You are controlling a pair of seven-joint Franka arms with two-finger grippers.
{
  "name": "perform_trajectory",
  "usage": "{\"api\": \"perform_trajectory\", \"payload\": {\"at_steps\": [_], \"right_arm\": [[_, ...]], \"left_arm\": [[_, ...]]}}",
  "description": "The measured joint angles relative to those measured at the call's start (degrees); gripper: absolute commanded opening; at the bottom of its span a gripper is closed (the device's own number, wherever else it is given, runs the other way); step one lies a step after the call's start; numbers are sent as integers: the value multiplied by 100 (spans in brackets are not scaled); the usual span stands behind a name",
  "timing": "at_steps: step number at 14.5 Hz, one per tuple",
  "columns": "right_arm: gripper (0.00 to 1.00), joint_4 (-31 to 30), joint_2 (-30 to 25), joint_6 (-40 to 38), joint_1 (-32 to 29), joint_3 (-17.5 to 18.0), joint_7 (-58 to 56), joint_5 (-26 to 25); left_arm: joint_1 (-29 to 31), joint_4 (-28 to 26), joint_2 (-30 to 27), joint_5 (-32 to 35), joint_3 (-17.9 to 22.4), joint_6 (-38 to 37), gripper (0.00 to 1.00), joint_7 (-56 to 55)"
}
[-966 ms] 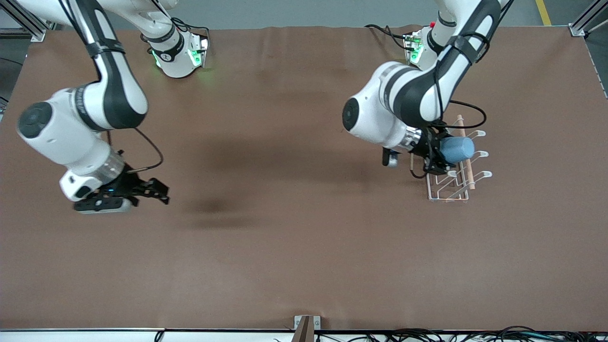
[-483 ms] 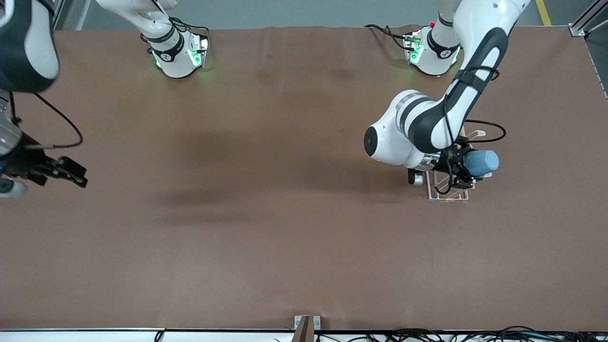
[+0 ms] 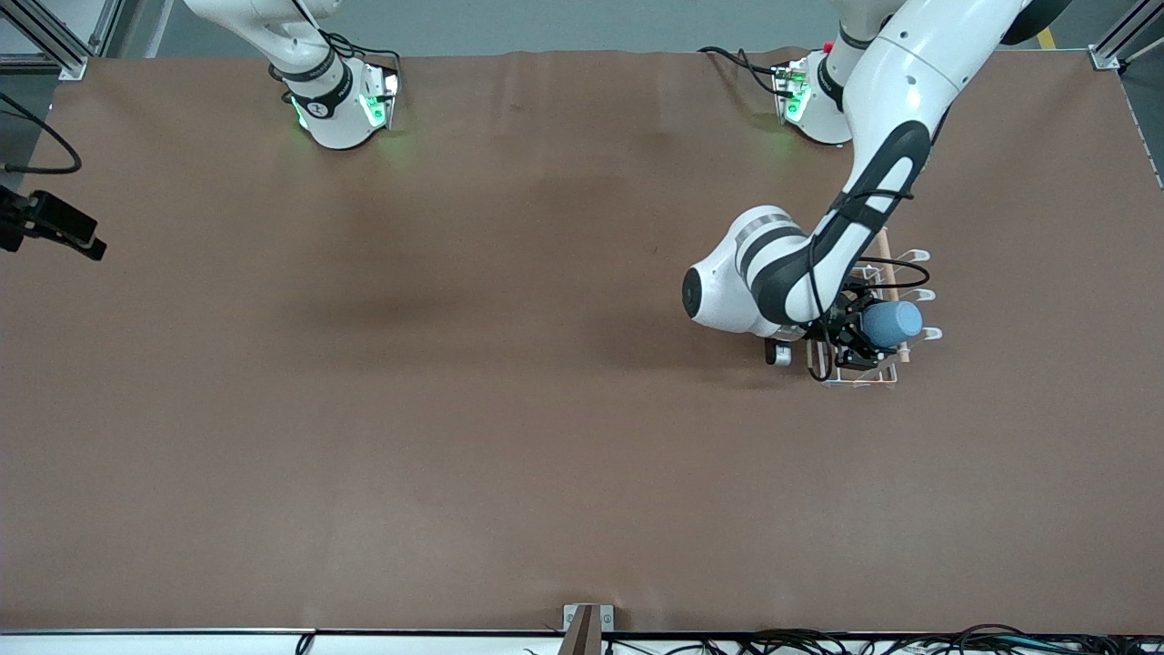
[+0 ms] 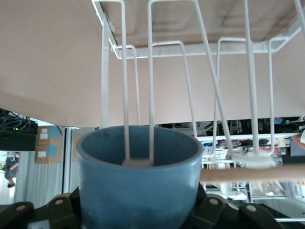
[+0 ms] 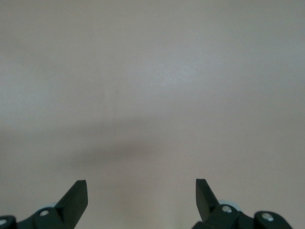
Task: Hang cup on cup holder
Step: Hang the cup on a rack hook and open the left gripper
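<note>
My left gripper point(image 3: 862, 335) is shut on the blue-grey cup point(image 3: 893, 322), held on its side over the part of the white wire cup holder point(image 3: 859, 379) nearest the front camera. In the left wrist view the cup's point(image 4: 138, 191) open mouth faces the rack point(image 4: 190, 47), and the tip of one looped prong point(image 4: 138, 161) sits just inside the rim. The wooden rod point(image 4: 248, 174) runs beside the cup. My right gripper point(image 5: 141, 191) is open and empty; it shows at the edge of the front view point(image 3: 55, 235), over the right arm's end of the table.
The rack's other prongs point(image 3: 917, 295) stick out toward the left arm's end of the table. The brown table cover point(image 3: 509, 409) is bare between the two arms. Cables point(image 3: 818, 641) lie along the table edge nearest the front camera.
My left arm carried the cup out past the rack, then back and down onto the prong nearest the front camera. My right arm swung away toward its end of the table, nearly out of view.
</note>
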Motion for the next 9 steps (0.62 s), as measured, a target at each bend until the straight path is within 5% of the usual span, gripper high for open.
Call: {"api": "perform_trajectory", "payload": {"at_steps": [9], "right_arm": [[100, 5, 2, 64, 0, 7, -77, 0]], "left_arm": [[76, 758, -246, -319, 4, -121, 100, -1263]]}}
